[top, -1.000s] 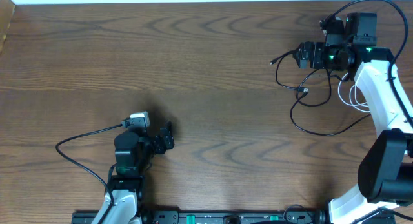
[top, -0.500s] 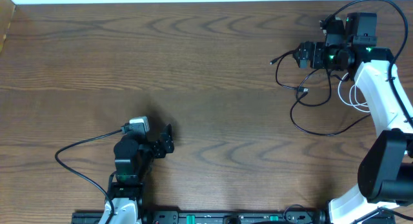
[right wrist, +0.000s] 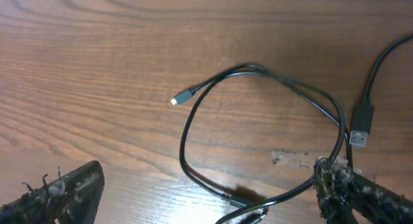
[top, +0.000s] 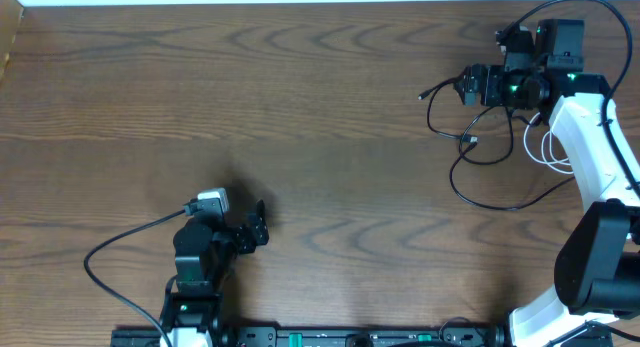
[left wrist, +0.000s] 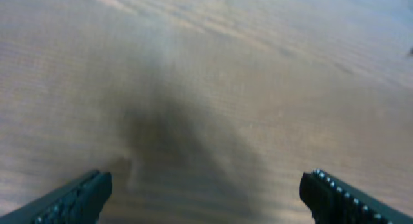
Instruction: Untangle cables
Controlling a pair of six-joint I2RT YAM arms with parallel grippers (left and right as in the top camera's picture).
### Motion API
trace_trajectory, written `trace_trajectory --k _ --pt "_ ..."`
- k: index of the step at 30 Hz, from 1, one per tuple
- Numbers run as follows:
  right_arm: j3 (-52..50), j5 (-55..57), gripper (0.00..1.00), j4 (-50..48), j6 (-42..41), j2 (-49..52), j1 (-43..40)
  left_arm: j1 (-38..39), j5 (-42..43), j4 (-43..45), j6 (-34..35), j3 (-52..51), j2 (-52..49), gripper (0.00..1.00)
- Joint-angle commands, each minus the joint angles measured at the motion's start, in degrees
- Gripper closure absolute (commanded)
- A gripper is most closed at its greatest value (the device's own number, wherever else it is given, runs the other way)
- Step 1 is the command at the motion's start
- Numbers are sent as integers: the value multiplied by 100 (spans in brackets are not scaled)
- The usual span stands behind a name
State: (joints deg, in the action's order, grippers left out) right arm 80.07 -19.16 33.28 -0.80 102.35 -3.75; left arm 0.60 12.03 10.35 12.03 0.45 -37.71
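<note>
Right wrist: loop of black cable ahead of wide-open, empty right pincer

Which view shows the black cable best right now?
Overhead: the black cable shows most of its loops at once. The right wrist shows one loop and two plug ends close up, the rest cut off. The left wrist shows only table.
</note>
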Motion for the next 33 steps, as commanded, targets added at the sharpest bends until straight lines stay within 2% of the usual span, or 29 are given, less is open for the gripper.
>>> trace_trajectory --k 1,3,6,19,33 --pt "37 -48 1 -7 66 -2 9 11 -109 -855 33 -22 986 2" --pt "37 -48 1 -7 66 -2 9 13 -168 -1410 26 -22 1657 2" --pt "37 -48 1 -7 66 -2 9 13 -181 -1377 -15 -22 2337 2" --pt "37 -48 1 -7 66 -2 9 13 -179 -1370 -238 -22 3788 2" --pt "37 -48 1 -7 66 -2 9 13 -162 -1370 -234 -22 3624 2"
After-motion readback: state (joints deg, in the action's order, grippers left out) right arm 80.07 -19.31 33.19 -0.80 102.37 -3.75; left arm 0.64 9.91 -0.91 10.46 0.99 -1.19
